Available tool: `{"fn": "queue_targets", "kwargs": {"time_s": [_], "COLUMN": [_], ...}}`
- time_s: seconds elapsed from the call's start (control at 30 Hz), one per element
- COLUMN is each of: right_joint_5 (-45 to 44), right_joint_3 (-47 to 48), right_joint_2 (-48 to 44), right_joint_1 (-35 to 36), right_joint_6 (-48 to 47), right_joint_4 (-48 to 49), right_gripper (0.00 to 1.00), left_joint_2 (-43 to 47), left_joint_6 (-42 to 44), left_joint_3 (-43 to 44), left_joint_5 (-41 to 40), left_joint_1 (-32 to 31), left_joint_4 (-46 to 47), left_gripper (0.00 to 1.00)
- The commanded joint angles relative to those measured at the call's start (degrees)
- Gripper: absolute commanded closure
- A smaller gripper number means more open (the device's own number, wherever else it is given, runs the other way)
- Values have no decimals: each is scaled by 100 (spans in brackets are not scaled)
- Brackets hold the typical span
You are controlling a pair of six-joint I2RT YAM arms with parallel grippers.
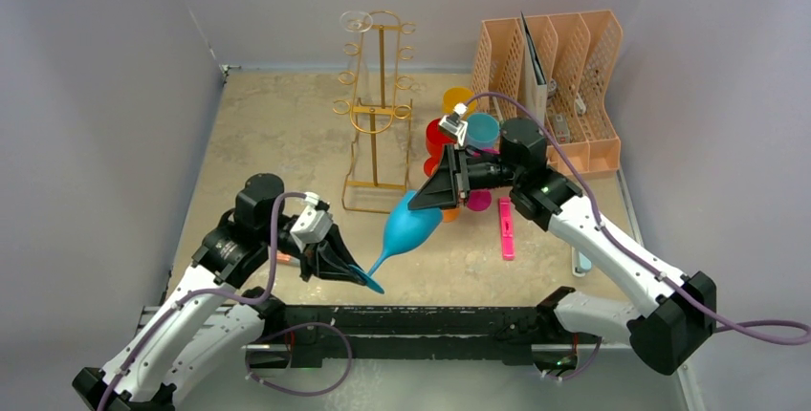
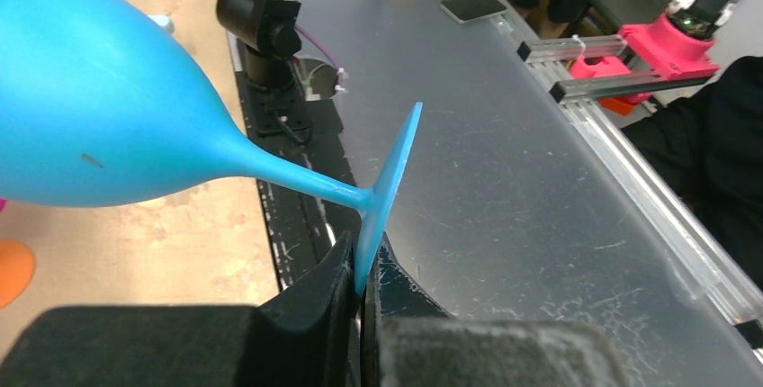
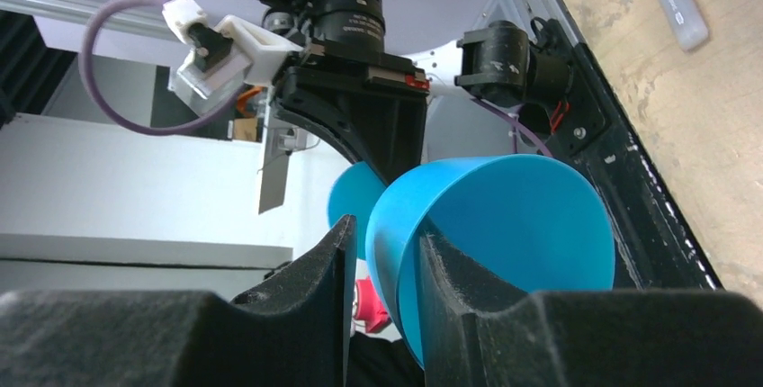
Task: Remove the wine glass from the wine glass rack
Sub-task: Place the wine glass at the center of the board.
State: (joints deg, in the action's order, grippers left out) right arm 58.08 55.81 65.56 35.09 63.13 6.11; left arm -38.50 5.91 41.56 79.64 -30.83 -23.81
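A blue wine glass hangs tilted above the table, off the gold wire wine glass rack at the back. My left gripper is shut on the edge of the glass's flat foot, pinched between both fingers. My right gripper is at the bowl's rim. One finger is inside the bowl against its wall. The other is outside with a small gap to the rim, so the jaws stand open astride it. A clear glass hangs upside down on the rack's top left hook.
A peach perforated file organiser stands at the back right. Orange, red and teal cups cluster behind my right wrist. A pink object lies to the right and a grey marker to the left. Grey walls enclose both sides.
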Motion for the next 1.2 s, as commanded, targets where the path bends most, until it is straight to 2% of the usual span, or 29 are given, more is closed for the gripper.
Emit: {"fn": "queue_targets", "kwargs": {"time_s": [0.0, 0.07, 0.1, 0.13, 0.17, 0.23, 0.3, 0.43, 0.5, 0.53, 0.6, 0.7, 0.73, 0.93, 1.0, 1.17], "right_joint_5": [203, 164, 193, 282, 335, 506, 559, 622, 545, 497, 443, 318, 254, -161, -306, -459], "right_joint_3": [176, 161, 154, 135, 94, -37, -68, -155, -92, -40, 22, 197, 270, 555, 565, 566], "right_joint_2": [-221, -148, -92, -45, -3, 37, 44, -84, -149, -180, -264, -370, -396, -518, -606, -951], "right_joint_1": [-130, -152, -152, -152, -152, -151, -152, -152, -152, -152, -152, -152, -152, -152, -152, -152], "right_joint_6": [685, 994, 1124, 1260, 1427, 1816, 1847, 1700, 1320, 1118, 796, 168, -64, -1169, -1465, -2107], "right_joint_4": [742, 1077, 1208, 1423, 1730, 2299, 2425, 2143, 1721, 1491, 1090, 193, -127, -1572, -1823, -2564], "right_gripper": [67, 68, 74, 86, 91, 92, 93, 100, 100, 100, 100, 100, 100, 100, 100, 100], "left_joint_2": [117, 154, 183, 191, 198, 197, 167, 141, 141, 140, 124, 106, 108, 190, 217, 211], "left_joint_6": [257, 149, 99, 53, 12, -18, -47, -149, -173, -210, -338, -442, -457, -386, -387, -443], "left_joint_3": [175, 128, 98, 79, 60, 33, 15, -15, -25, -37, -47, -43, -36, 115, 193, 495], "left_joint_5": [-552, -605, -633, -671, -722, -872, -893, -1026, -1091, -1119, -1220, -1257, -1258, -1730, -1958, -3264], "left_joint_1": [28, 31, 25, 26, 28, 31, 33, 33, 30, 25, 31, 30, 31, 25, 25, 33], "left_joint_4": [-139, -38, 29, 92, 134, 175, 248, 413, 456, 463, 469, 426, 434, 320, 266, -305], "left_gripper": [100, 100, 100, 100, 100, 100, 100, 100, 100, 94, 74, 57, 49, 40, 30, 21]}}
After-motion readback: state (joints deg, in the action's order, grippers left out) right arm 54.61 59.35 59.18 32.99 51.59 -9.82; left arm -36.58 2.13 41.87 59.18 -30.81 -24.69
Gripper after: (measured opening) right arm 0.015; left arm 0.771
